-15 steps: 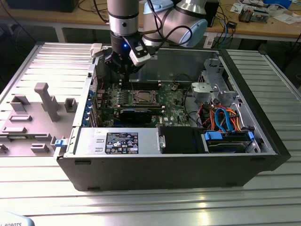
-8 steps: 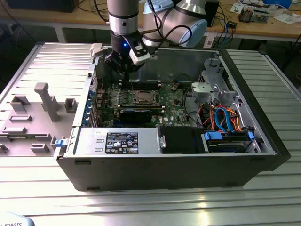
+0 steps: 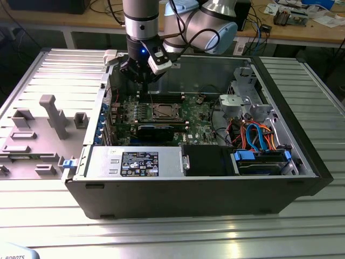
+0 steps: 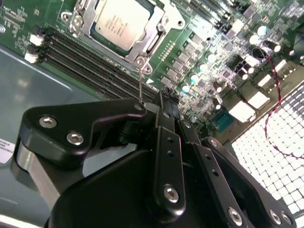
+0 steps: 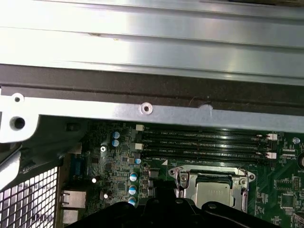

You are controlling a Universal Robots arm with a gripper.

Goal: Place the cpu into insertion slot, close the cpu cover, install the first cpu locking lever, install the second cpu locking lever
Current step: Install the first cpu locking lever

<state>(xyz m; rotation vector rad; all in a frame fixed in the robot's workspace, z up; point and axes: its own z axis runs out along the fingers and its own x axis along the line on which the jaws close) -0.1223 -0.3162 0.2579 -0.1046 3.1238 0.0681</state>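
The cpu (image 4: 116,23) lies flat in the insertion slot (image 3: 163,111) on the green motherboard, its silver-grey top showing. The cpu cover (image 4: 142,42) lies down over it, framing the chip's edges; in the first wrist view the cpu (image 5: 213,194) and the cpu cover (image 5: 209,172) look the same. A thin wire locking lever (image 4: 140,80) stands up from the socket's corner, and its upper end runs behind my gripper's linkage. My gripper (image 4: 165,94) hangs above the board beside the socket, toward the exterior view's left (image 3: 141,81). Its black fingers meet, with nothing seen between them.
Black memory slots (image 4: 85,61) run along the socket on the gripper's side. A black ribbed heatsink bar (image 3: 155,131) lies in front of the socket. The case's metal wall (image 5: 142,108) is close behind. Drive cage and cables (image 3: 259,137) fill the right; a grey fixture tray (image 3: 43,129) sits outside.
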